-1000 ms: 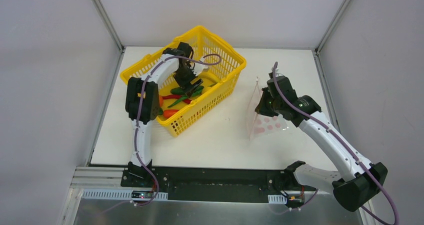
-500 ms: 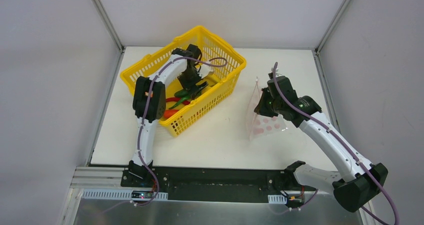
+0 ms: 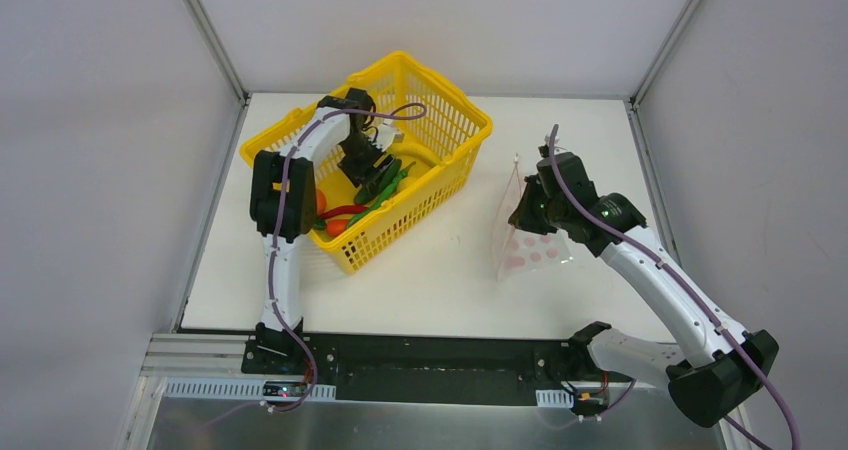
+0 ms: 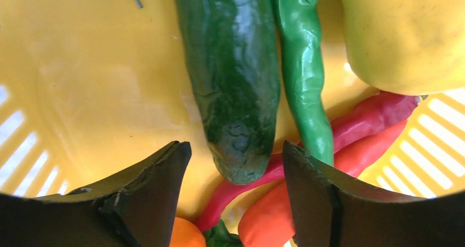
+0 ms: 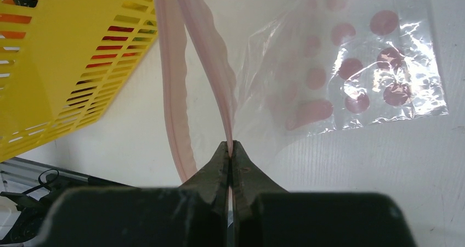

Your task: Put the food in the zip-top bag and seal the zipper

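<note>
The food lies in the yellow basket: a dark green cucumber, a lighter green pepper, a red chili, a yellow fruit and an orange piece. My left gripper is down in the basket, open, its fingers either side of the cucumber's tip with gaps showing. The zip-top bag, clear with pink dots, hangs over the table to the right. My right gripper is shut on one lip of the zipper; the other lip sags away, so the mouth gapes.
The basket's slatted side stands just left of the bag's mouth. White table lies between basket and bag. Grey walls with metal posts close in the table on three sides.
My left gripper swung right inside the basket, then back left and lower over the cucumber, its jaws narrowing slightly. The right arm and the bag have stayed put.
</note>
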